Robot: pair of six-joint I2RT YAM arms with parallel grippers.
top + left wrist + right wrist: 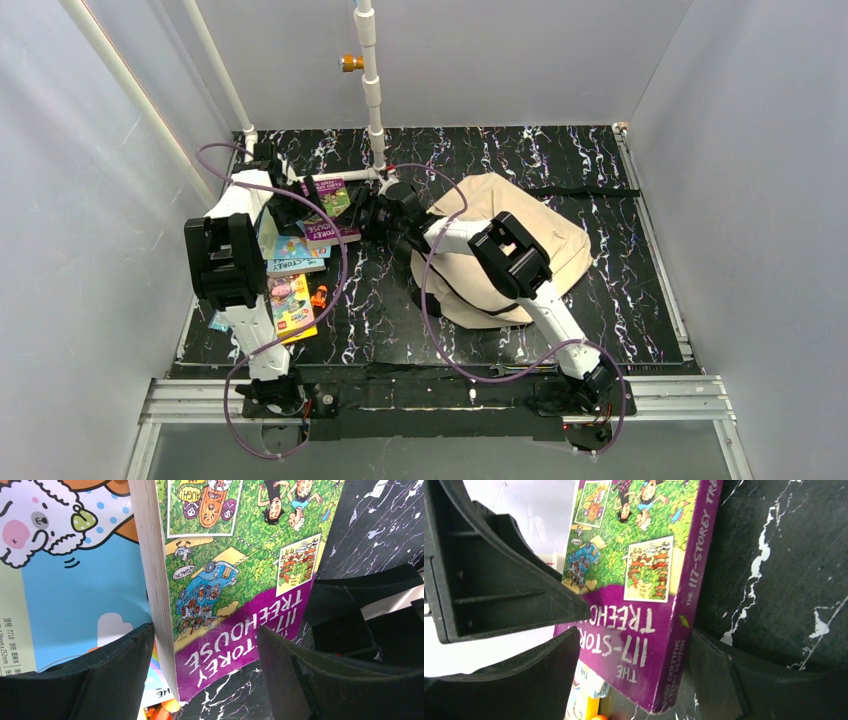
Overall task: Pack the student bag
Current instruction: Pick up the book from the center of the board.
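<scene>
On the right half of the black marbled table [620, 280], the student bag [560, 235] lies flat, beside a scatter of colourful books. It looks soft and floppy and probably light while unfilled. Its mouth would likely sag, so a strap or zip edge seems the best hold. It is large, beige and round-topped, with black straps. To its left, the left gripper [205, 632] and right gripper [634, 637] stand wide apart astride one stiff purple paperback [235, 580], and neither visibly clamps it.

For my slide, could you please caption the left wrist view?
Left gripper, fingers apart, at the purple Treehouse book beside a blue picture book.
</scene>
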